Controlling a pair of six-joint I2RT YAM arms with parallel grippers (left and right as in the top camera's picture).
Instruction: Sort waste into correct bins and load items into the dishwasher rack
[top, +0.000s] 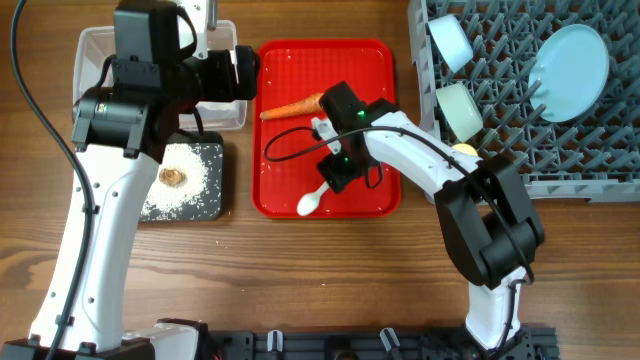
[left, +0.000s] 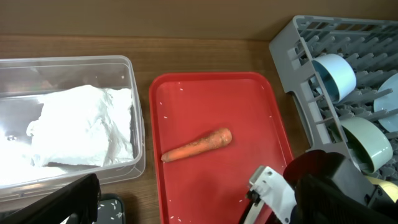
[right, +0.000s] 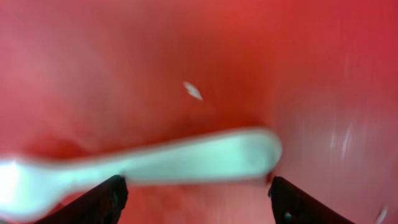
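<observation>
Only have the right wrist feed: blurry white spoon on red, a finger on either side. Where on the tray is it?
Observer: Overhead shows the spoon at the red tray's edge nearest the robot bases. The right gripper is over its handle, jaws open.
Operator: Anything else on the tray?
Observer: A carrot, lying apart from the spoon toward the far edge.
Operator: Rack status?
Observer: The dishwasher rack holds a light-blue bowl, a pale-green bowl and the plate.
</observation>
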